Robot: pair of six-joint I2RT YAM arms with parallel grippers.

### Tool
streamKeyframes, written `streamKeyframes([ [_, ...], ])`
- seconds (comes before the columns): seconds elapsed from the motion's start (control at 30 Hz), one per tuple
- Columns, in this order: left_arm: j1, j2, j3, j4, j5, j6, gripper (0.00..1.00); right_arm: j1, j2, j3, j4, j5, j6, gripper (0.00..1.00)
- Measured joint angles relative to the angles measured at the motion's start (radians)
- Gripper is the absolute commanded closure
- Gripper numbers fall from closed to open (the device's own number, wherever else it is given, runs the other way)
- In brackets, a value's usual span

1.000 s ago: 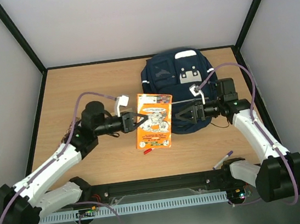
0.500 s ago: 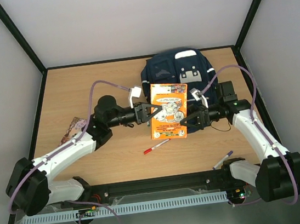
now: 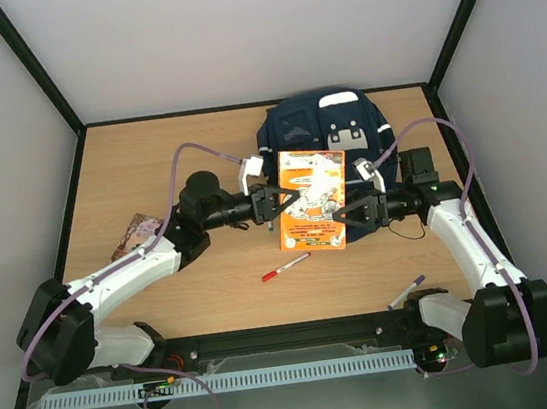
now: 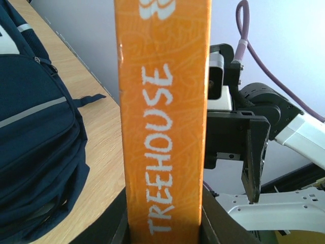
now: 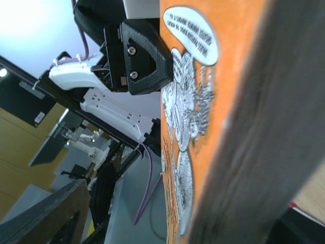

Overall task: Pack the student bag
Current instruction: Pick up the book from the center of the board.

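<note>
Past a red pen point(image 3: 285, 266) on the table point(image 3: 147, 161), the left gripper point(image 3: 283, 202) pinches an orange book point(image 3: 313, 197) while the right gripper point(image 3: 341, 214) straddles its opposite edge, jaws spread, the navy bag point(image 3: 319, 128) lying behind at the far edge.

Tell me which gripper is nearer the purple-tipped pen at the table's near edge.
Right. The right gripper hangs at the right edge of the orange book, beyond and left of the purple-tipped pen; the left gripper grips the book's left edge, even farther left.
</note>
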Motion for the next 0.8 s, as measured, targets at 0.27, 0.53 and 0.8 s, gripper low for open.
streamKeyframes([
  [0.27, 0.0, 0.04, 0.002, 0.024, -0.01, 0.001, 0.98, -0.047, 0.023, 0.0, 0.002, 0.0, 0.028, 0.51],
  [0.53, 0.0, 0.09, 0.025, 0.041, -0.001, -0.004, 0.98, -0.058, 0.08, 0.01, -0.006, 0.015, 0.006, 0.83],
  [0.8, 0.0, 0.11, 0.053, 0.004, -0.019, 0.02, 0.35, -0.067, 0.106, 0.023, -0.011, 0.039, -0.01, 0.99],
])
